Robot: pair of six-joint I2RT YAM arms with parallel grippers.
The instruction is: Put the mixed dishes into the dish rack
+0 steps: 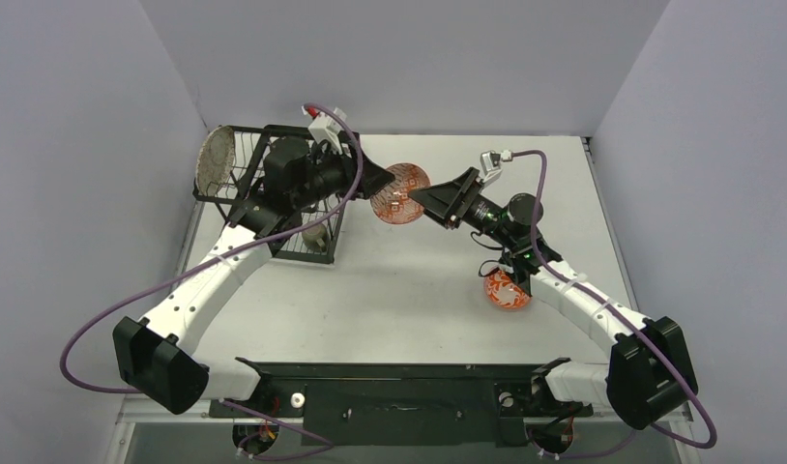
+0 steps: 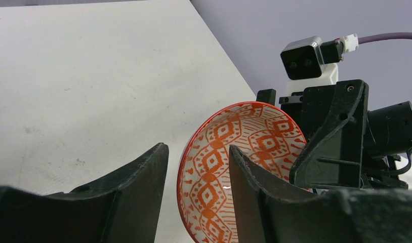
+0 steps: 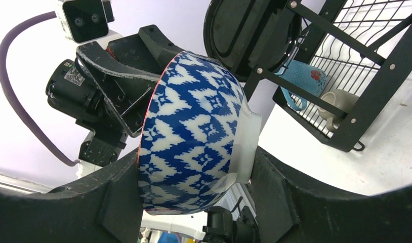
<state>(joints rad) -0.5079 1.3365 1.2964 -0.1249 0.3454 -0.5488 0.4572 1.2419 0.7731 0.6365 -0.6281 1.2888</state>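
held bowl: patterned round ceramic bowl [image 1: 399, 193], red-orange and white inside, blue and white outside. It's turned on its edge toward 12 o'clock from the middle of the white table [image 1: 419, 309], just off the rack's 3 o'clock side and not in it.

right fingers: the right fingers [image 3: 290, 202] come in from the bowl's 3 o'clock and are clamped on it, one against the rim and the other against the foot ring.

left fingers: the left fingers [image 2: 138, 192] sit at the bowl's 9 o'clock, facing its patterned inside. They're spread apart with the rim in the gap and a sliver of table showing past it. Can't tell if either one touches the bowl.

dish rack: black wire rectangular dish rack [image 1: 247, 159], at about 10 o'clock on the table, partly under the left arm.

in the rack: speckled grey oval plate [image 1: 216, 159] standing upright at the 9 o'clock end. The glossy black round plate [image 3: 244, 35] is also on edge. The light-blue mug [image 3: 305, 78] and small olive-green cup [image 3: 339, 104] are lying side by side on the wire.

other bowl: second patterned bowl [image 1: 506, 290], sitting on the table at roughly 4 o'clock, partly hidden under the right arm and well apart from the rack.
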